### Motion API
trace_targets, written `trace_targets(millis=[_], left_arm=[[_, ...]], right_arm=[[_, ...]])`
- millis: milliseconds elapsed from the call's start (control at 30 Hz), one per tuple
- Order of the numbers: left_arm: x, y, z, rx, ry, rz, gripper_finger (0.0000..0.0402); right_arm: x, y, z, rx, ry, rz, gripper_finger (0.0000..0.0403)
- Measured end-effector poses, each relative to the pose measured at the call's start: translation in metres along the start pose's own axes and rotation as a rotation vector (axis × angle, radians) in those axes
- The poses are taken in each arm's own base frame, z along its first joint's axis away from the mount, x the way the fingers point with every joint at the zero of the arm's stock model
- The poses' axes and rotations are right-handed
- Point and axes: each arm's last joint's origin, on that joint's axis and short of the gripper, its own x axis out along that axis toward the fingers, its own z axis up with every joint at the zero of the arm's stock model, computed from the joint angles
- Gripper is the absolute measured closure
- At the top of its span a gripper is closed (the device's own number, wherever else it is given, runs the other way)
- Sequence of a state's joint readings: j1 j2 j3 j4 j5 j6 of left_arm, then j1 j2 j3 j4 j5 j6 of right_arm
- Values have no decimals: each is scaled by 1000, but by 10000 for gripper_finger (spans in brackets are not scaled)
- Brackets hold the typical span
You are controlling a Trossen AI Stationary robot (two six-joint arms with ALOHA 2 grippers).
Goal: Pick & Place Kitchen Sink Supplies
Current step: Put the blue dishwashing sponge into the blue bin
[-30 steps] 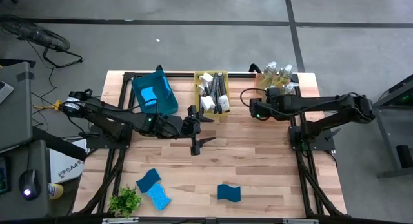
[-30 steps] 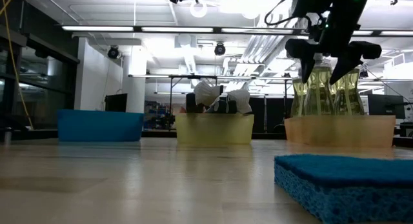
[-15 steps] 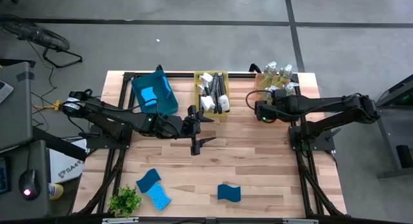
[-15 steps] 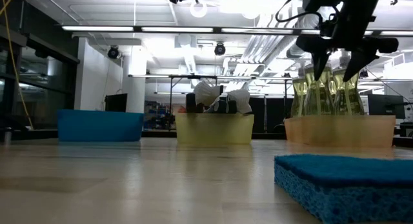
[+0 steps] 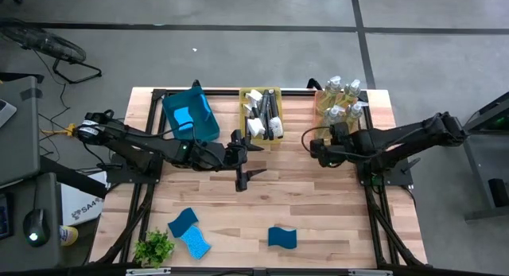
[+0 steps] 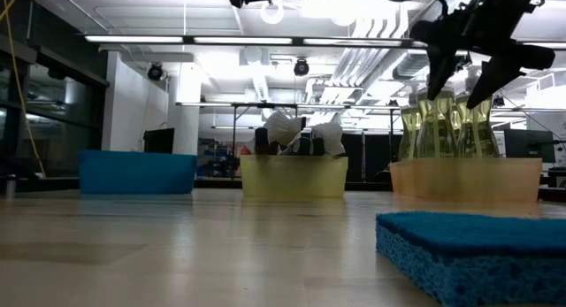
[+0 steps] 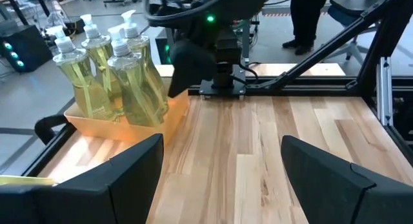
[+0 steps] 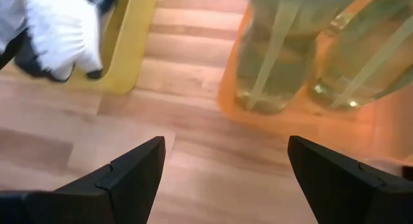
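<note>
Bottles [image 8: 303, 62] cropped, brush head [image 8: 61, 30] half-hidden

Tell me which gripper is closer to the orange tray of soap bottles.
Right. The right gripper hangs open just in front of the orange tray; the left gripper waits open mid-table, near the yellow bin.

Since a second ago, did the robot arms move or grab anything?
The right gripper pulled back from the soap bottles in the orange tray, toward the middle of the table. Its fingers are open and empty, so it grabbed nothing. The left gripper stayed put, open, near the yellow bin of dish brushes. The sponges and plant did not move.
</note>
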State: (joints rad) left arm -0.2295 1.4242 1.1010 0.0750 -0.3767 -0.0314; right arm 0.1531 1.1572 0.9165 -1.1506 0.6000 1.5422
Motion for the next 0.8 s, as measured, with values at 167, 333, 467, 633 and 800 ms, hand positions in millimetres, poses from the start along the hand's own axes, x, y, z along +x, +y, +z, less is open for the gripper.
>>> trace_targets(millis=[167, 333, 467, 633, 800], left_arm=[[0, 0, 0, -8, 0, 0, 94], [0, 0, 0, -9, 0, -1, 94], [0, 0, 0, -36, 0, -1, 94], [0, 0, 0, -38, 1, -6, 94], [0, -1, 0, -38, 2, -40, 94]], right_arm=[[-7, 2, -11, -24, 20, 45, 82], [-13, 5, -20, -46, 35, 108, 82], [-19, 9, -28, -65, 49, 169, 82], [-25, 10, -37, -97, 87, 212, 82], [-32, 9, -46, -167, 111, 252, 82]])
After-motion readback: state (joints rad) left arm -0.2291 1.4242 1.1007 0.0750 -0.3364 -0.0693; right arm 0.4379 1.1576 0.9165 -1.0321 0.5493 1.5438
